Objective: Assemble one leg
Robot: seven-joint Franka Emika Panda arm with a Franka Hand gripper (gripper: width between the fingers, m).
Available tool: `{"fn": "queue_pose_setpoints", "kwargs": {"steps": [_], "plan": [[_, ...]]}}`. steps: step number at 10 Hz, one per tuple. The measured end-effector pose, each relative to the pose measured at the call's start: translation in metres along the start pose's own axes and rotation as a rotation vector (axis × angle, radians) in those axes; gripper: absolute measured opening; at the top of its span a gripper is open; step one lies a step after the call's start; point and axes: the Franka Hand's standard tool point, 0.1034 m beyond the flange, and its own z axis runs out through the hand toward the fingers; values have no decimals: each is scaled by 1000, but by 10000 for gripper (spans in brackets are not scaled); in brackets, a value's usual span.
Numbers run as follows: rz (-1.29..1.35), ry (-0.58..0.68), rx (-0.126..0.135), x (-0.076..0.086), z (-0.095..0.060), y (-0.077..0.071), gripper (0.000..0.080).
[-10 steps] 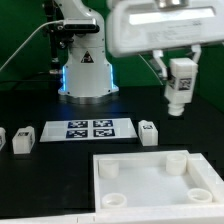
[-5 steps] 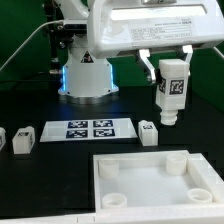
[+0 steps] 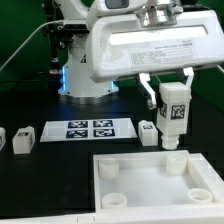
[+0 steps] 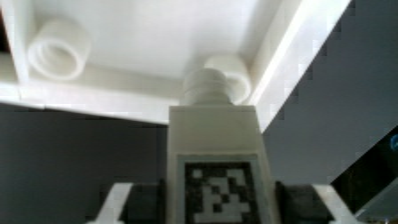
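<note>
Well, in the exterior view, right of centre, the tool (image 3: 170,96) pinches the leg (image 3: 173,118) upright, near the tray (image 3: 140,188) and its upper-right socket (image 3: 175,160). In the wrist view the leg's tip is not yet lined up with that socket, nor seated; insertion remains.

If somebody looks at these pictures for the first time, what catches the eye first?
First, the leg with its black-and-white tag, held upright in the jaws near the far edge of the white tray, at the exterior view's right. Next, the marker board lying flat on the dark table, with another small white block between it and the held leg.
</note>
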Motion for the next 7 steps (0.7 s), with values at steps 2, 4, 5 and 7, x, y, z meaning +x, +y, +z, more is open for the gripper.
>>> {"fn": "queue_pose_setpoints", "kwargs": {"steps": [2, 4, 5, 7], "plan": [[10, 5, 15, 11, 20, -5, 294], [14, 9, 21, 17, 29, -6, 294], [13, 7, 23, 17, 32, -8, 294], [15, 3, 22, 15, 34, -6, 294]]}}
